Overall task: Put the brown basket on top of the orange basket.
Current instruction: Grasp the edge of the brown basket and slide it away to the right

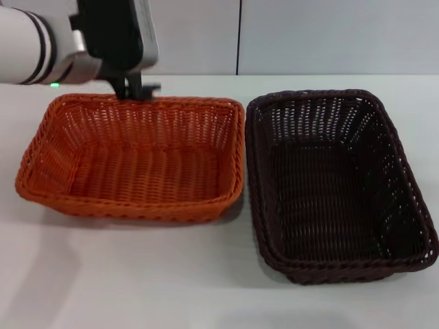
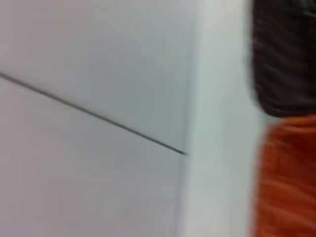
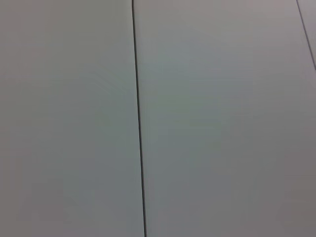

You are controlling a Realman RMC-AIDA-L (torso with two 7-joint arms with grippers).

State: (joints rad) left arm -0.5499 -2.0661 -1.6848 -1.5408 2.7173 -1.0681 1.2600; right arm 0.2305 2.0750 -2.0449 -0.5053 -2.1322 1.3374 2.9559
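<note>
The orange basket [image 1: 134,157] sits on the white table at the left and holds nothing. Right beside it, rims almost touching, the brown basket [image 1: 336,185] lies with its long side running away from me, and it also holds nothing. My left gripper [image 1: 137,89] hangs at the far rim of the orange basket, just above its back edge. In the blurred left wrist view, a corner of the brown basket [image 2: 284,54] shows next to a piece of the orange basket [image 2: 286,177]. The right arm is out of sight; its wrist view shows only wall panels.
The white table [image 1: 171,281] has bare surface in front of both baskets. A grey panelled wall [image 1: 309,34] with a vertical seam rises right behind the table's far edge.
</note>
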